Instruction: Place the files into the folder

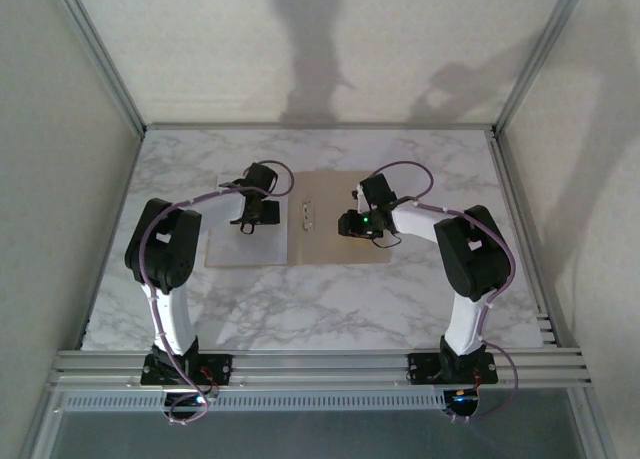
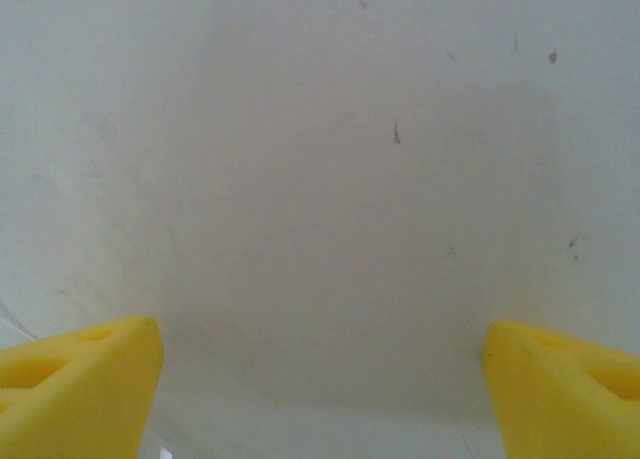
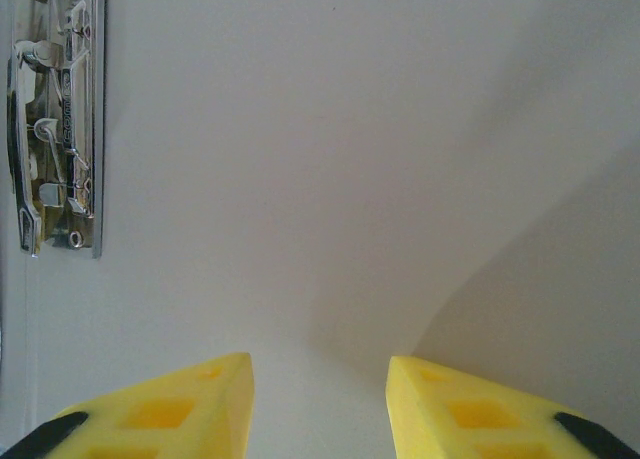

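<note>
Item one, left claw [image 2: 320, 394]: I logged it spread wide, nothing between its yellow fingertips [image 2: 85, 369], hovering close over the files [image 2: 340, 199], a plain white sheet. Item two, right claw [image 3: 320, 409]: partly spread, pinching nothing, poised over the folder [image 3: 350, 179], with the metal clip [image 3: 55, 119] off to its left. From above I noted the files lying flat on the folder's left half, beside the clip. Folder lay open, tan, mid-desk. Both arms [image 1: 165, 269] reached in from the near edge.
</note>
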